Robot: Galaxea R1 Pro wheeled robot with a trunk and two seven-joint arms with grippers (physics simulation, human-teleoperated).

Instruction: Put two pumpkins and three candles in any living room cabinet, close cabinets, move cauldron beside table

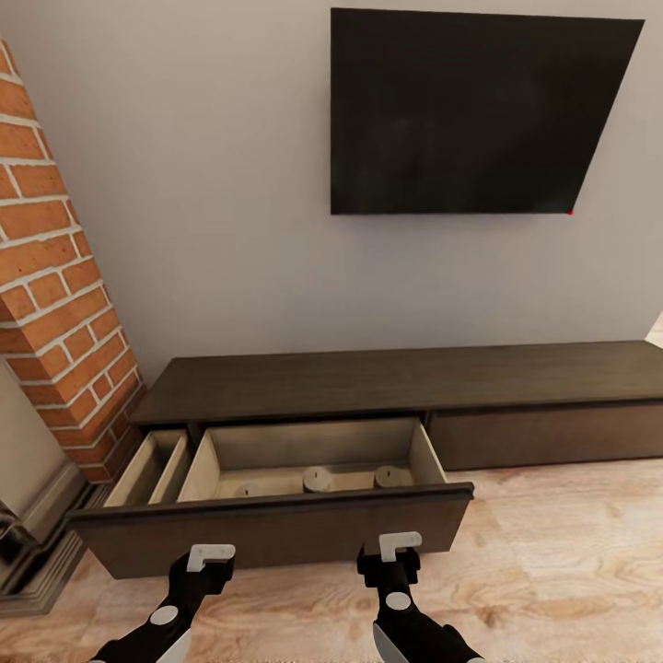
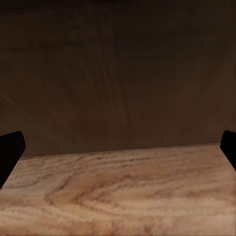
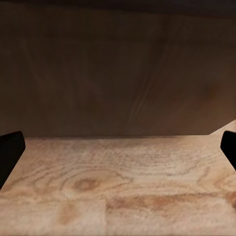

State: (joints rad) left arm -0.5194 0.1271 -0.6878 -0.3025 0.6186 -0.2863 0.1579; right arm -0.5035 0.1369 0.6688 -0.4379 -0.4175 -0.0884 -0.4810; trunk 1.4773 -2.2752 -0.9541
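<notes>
Both claws hang low before the pulled-out drawer front (image 1: 276, 534) of the dark cabinet (image 1: 396, 382). Left gripper (image 1: 210, 557) sits at about 7 o'clock in the head view and right gripper (image 1: 398, 545) at about 5 o'clock, each near the dark front panel; whether either touches it I cannot tell. Each wrist camera shows the two black fingertips (image 2: 10, 155) spread wide at the frame's edges with nothing between them, so the left claw is released, and the same holds for the right, whose fingertips (image 3: 10, 152) stand equally far apart. Beyond the fingers in both wrist views lie the brown drawer front (image 2: 118, 73) and the light wood floor (image 2: 118, 191), likewise (image 3: 118, 182) beneath the right arm.

Inside the open drawer, on its pale floor, stand three candles: one (image 1: 247, 491) toward the left, half hidden by the front panel, one (image 1: 318, 479) in the middle, and one (image 1: 388, 476) to the right, all apart from one another. A narrower compartment of the same drawer (image 1: 147, 468) is at 8 o'clock, beside the main one. The cabinet's right-hand front (image 1: 543, 433) is closed.

At 9 o'clock rises a brick column (image 1: 55, 304). At 1 o'clock a black television (image 1: 470, 110) hangs on the grey wall (image 1: 203, 212) above the cabinet.
</notes>
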